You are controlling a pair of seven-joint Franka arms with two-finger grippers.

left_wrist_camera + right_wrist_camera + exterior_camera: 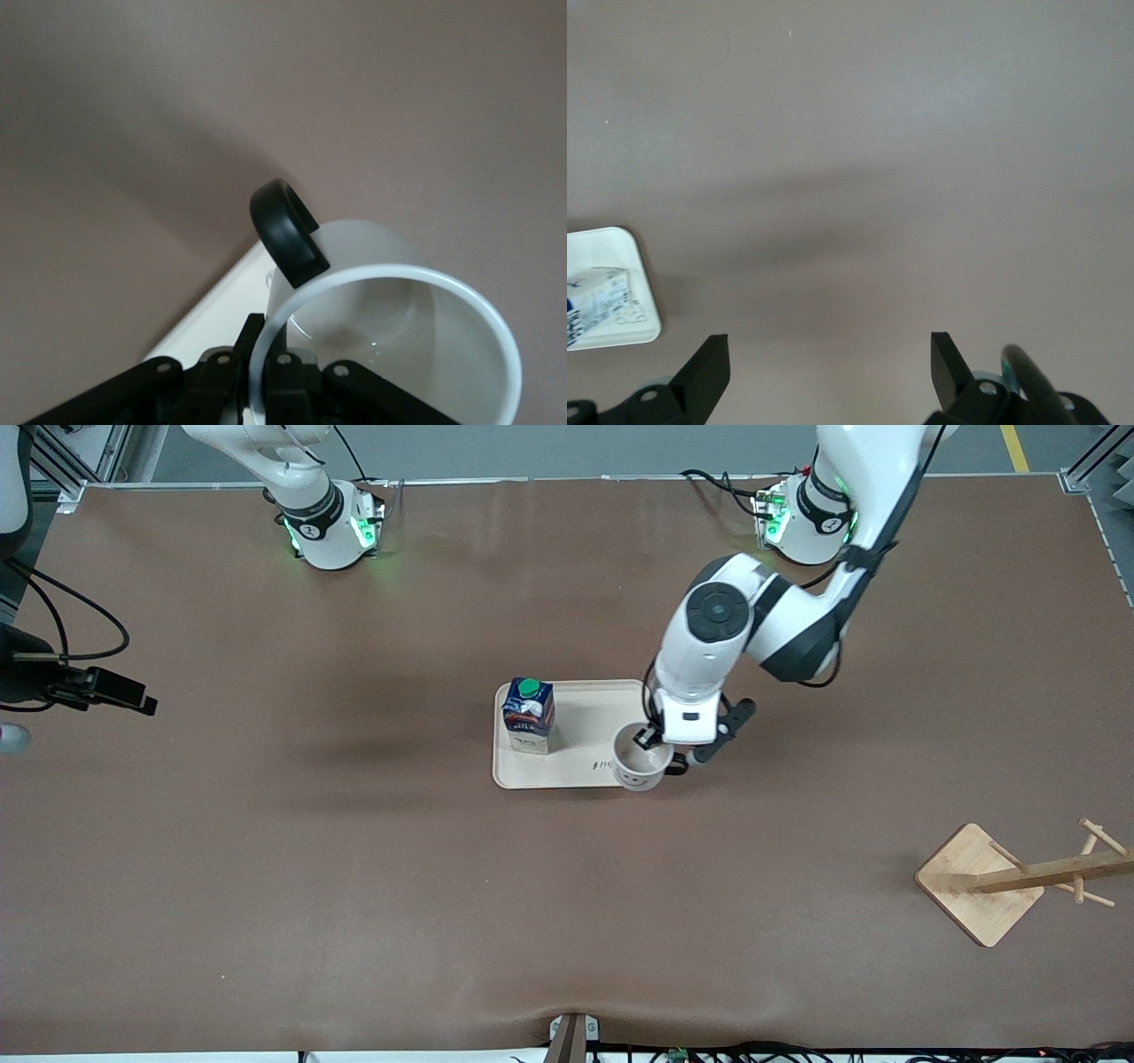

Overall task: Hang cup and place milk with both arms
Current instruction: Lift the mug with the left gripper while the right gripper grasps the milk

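The white cup (641,767) with a black handle (288,232) is at the corner of the beige tray (585,731) nearest the front camera, toward the left arm's end. My left gripper (647,739) is shut on the cup's rim (260,354), one finger inside and one outside. I cannot tell whether the cup rests on the tray or is lifted. The dark-blue milk (529,716) with a green cap stands on the tray's other end and shows partly in the right wrist view (594,305). My right gripper (830,354) is open and empty, over bare table at the right arm's end (124,693).
A wooden cup rack (979,881) with pegs stands near the front camera at the left arm's end of the brown table. Cables lie by the two arm bases. A corner of the tray (622,243) shows in the right wrist view.
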